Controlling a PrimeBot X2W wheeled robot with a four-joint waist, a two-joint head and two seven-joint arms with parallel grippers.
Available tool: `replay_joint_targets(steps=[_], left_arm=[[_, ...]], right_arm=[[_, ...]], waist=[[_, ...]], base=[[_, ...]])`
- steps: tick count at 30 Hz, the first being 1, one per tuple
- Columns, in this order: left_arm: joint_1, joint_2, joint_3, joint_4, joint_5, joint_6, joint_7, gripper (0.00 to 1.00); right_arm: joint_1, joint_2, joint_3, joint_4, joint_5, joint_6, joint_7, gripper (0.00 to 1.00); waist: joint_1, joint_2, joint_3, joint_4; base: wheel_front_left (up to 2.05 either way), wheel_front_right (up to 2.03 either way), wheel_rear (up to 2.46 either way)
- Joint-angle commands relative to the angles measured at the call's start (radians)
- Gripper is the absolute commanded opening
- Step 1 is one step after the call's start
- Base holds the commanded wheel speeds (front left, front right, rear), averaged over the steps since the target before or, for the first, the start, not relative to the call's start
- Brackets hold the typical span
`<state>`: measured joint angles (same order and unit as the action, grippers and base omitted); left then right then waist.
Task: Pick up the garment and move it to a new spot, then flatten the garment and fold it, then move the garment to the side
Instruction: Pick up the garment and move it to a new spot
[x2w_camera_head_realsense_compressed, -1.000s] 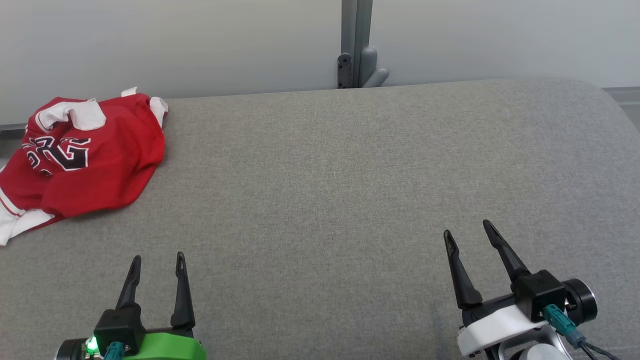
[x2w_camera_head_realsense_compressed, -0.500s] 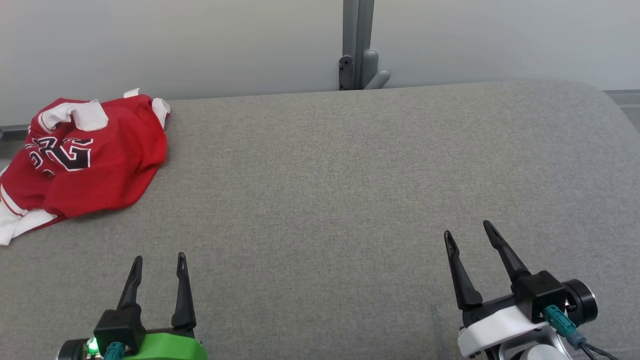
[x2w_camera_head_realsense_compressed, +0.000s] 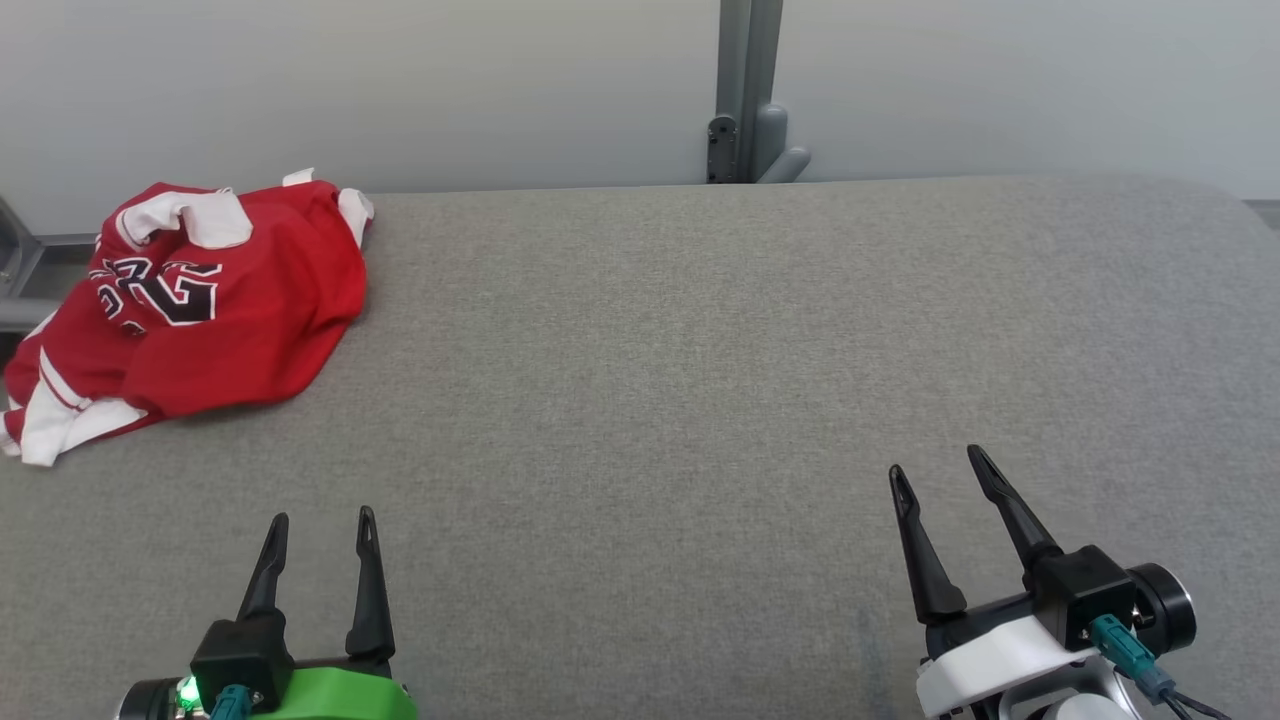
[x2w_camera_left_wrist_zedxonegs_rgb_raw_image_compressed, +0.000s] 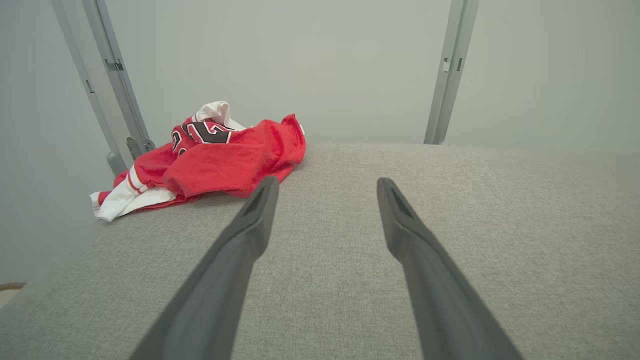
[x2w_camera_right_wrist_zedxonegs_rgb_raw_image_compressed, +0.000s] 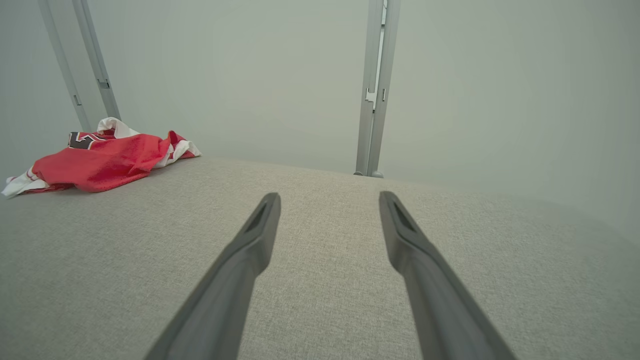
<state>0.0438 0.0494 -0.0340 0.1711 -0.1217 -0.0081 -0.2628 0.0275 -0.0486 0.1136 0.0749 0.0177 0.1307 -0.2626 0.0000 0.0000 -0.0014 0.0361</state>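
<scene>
Your left gripper (x2w_camera_head_realsense_compressed: 322, 514), on its green wrist housing, is sitting at the lower left of the head view. Its two long dark fingers (x2w_camera_head_realsense_compressed: 369, 580) are standing moderately parted and gripping nothing, and the left wrist view is showing bare cloth in the gap between them. Your right gripper (x2w_camera_head_realsense_compressed: 935, 460), on its white wrist housing, is sitting at the lower right. It is spread about as wide, leaning a little toward the left of that view, and likewise carrying nothing. Neither set of tips is touching the cloth below.

Both grippers are resting over the near part of a broad grey woven-fabric surface (x2w_camera_head_realsense_compressed: 700, 350), which is running bare between and beyond them.

Farther out, the crumpled red jersey with white trim and black numerals (x2w_camera_head_realsense_compressed: 230, 320) is lying bunched at the far left corner of that surface. It is well apart from both grippers and nearer to your left one. One white-edged end is trailing toward the left edge.

Behind the far edge, a grey metal post (x2w_camera_head_realsense_compressed: 745, 90) is standing upright against a pale grey wall (x2w_camera_head_realsense_compressed: 400, 90).
</scene>
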Motion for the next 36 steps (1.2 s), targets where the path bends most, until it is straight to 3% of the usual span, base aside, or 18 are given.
replay_joint_targets(steps=[1, 6, 23, 36], left_arm=[[-0.003, 0.002, 0.002, 0.001, -0.002, 0.003, -0.003, 1.0], [-0.002, 0.002, 0.008, 0.0, 0.006, 0.003, -0.002, 1.0], [0.025, 0.002, 0.041, -0.023, 0.029, -0.007, -0.002, 1.0], [0.004, 0.005, 0.1, -0.049, 0.011, -0.004, -0.002, 1.0]], right_arm=[[0.012, -0.003, 0.003, -0.003, 0.009, 0.0, -0.003, 1.0], [0.015, -0.003, 0.008, -0.004, 0.012, 0.0, -0.003, 1.0], [0.036, -0.004, 0.001, -0.002, 0.031, 0.0, -0.003, 1.0], [-0.025, -0.004, 0.049, 0.022, 0.01, 0.0, -0.003, 1.0]], waist=[[0.0, 0.0, -0.005, 0.038], [0.0, 0.0, -0.012, 0.101], [0.0, 0.0, -0.02, 0.442], [0.0, 0.0, 0.02, 0.493]], base=[[0.0, 0.0, 0.0], [0.0, 0.0, 0.0], [0.0, 0.0, 0.0], [0.0, 0.0, 0.0]])
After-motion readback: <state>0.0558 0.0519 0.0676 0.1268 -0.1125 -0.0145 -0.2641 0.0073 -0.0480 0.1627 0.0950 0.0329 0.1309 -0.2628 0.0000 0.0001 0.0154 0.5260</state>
